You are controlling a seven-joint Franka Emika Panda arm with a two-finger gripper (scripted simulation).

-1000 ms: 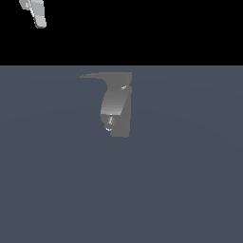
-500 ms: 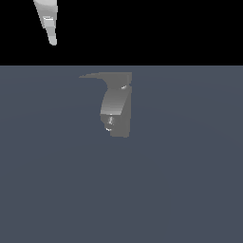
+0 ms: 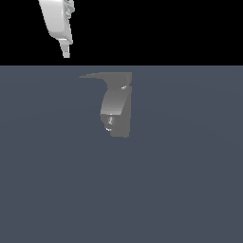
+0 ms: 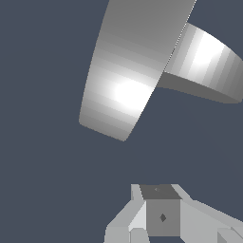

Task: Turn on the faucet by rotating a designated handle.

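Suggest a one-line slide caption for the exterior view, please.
Gripper hangs high at the exterior view's upper left, clear of the faucet and its handle.

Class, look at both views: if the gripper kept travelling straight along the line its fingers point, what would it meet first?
Probably the grey floor. In the exterior view the gripper points down, left of the handle tip and faucet. Depth is unclear, so a graze on the handle cannot be ruled out.

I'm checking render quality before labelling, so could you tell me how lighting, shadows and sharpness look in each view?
Exterior view: flat, even light, no cast shadows on the floor, tiny white glints on the faucet, jagged edges on the gripper. Wrist view: a bright banded highlight on the curved grey faucet surface, everything sharp.
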